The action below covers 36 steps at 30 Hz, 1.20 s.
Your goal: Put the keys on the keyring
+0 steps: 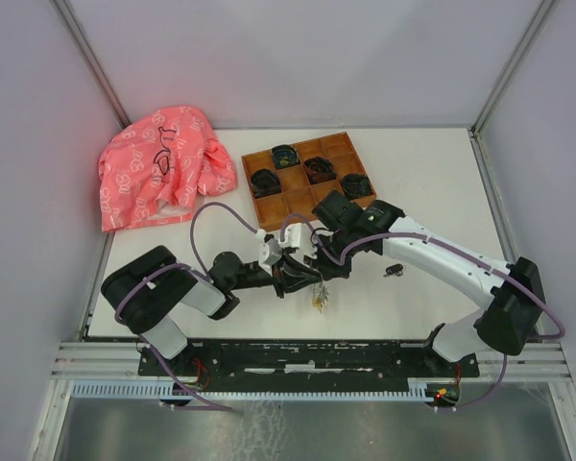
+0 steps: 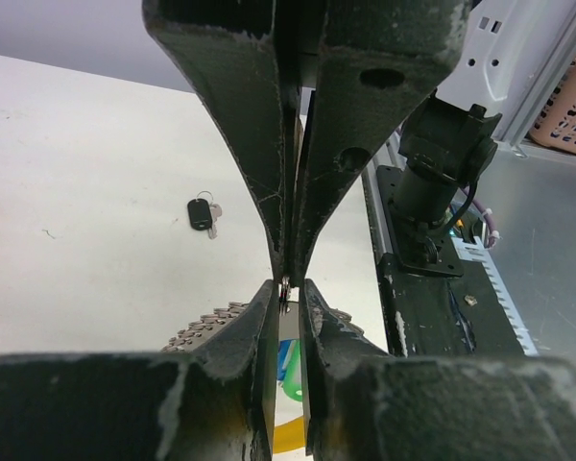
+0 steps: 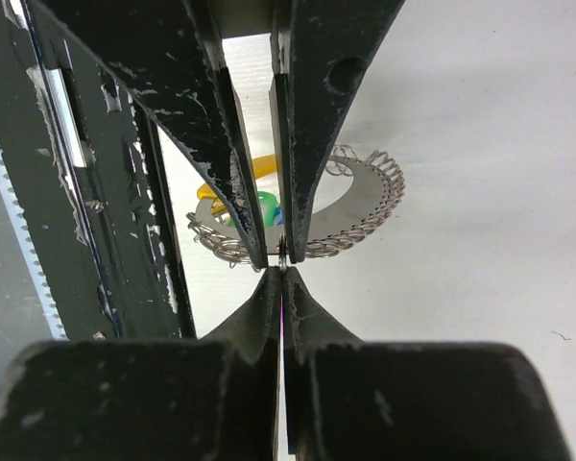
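Worktop [image 1: 442, 182]: pink cloth [image 1: 158, 173] in the far-left corner, wooden tray [image 1: 336, 150] at the far edge, neither in play. I've got the keyring [image 1: 319, 294] lifted over the near edge, mid-span. Left jaws are clamped on its wire and right jaws clenched on it from the opposite side, likely to pry the loop open for threading. Blue key [image 3: 277, 217] shows beside the green tag [image 3: 262, 205]; can't tell if it's threaded. Black key [image 2: 201, 213] lies loose to the ring's right, not yet on.

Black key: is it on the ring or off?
Off. The black key lies flat on the table, alone, apart from the keyring.
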Tool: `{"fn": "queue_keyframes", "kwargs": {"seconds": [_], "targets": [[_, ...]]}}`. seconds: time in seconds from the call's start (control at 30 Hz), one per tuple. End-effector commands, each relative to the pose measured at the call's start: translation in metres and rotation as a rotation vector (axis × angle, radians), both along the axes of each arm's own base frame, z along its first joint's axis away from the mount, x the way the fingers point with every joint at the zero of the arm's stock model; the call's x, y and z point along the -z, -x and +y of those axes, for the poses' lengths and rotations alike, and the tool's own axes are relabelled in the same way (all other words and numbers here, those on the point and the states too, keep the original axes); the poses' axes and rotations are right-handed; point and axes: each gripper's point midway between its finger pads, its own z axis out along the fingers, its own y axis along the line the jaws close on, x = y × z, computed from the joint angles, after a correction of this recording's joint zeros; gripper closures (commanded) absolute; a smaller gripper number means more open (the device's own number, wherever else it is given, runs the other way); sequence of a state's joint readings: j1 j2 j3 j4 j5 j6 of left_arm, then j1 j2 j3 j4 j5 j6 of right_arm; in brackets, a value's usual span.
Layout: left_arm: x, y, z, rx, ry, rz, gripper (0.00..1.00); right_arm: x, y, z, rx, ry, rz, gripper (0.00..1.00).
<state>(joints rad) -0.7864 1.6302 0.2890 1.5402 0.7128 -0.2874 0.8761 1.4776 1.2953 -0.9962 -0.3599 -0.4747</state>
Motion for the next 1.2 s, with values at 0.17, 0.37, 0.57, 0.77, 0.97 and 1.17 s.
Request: {"fn": "queue_keyframes", "kwargs": {"seconds": [0.17, 0.37, 0.57, 0.77, 0.97, 1.17], "targets": [[-0.047, 0.006, -0.007, 0.044, 0.154, -0.112, 0.97, -0.018, -0.007, 0.034, -0.065, -0.168, -0.101, 0.99], [-0.049, -0.002, 0.000, -0.029, 0.166, -0.124, 0.97, -0.032, -0.017, 0.028, 0.018, -0.237, -0.160, 0.90], [-0.054, -0.006, 0.012, -0.110, 0.173, -0.213, 0.97, -0.033, -0.031, 0.011, 0.171, -0.354, -0.197, 0.72], [-0.055, -0.007, 0.020, -0.149, 0.170, -0.267, 0.97, -0.041, -0.040, 0.008, 0.294, -0.586, -0.298, 0.67], [-0.059, -0.008, 0.025, -0.165, 0.171, -0.324, 0.97, -0.051, -0.039, 0.008, 0.311, -0.800, -0.401, 0.66], [-0.060, -0.015, 0.031, -0.165, 0.165, -0.354, 0.97, -0.046, -0.033, 0.005, 0.274, -0.925, -0.475, 0.65]]}}
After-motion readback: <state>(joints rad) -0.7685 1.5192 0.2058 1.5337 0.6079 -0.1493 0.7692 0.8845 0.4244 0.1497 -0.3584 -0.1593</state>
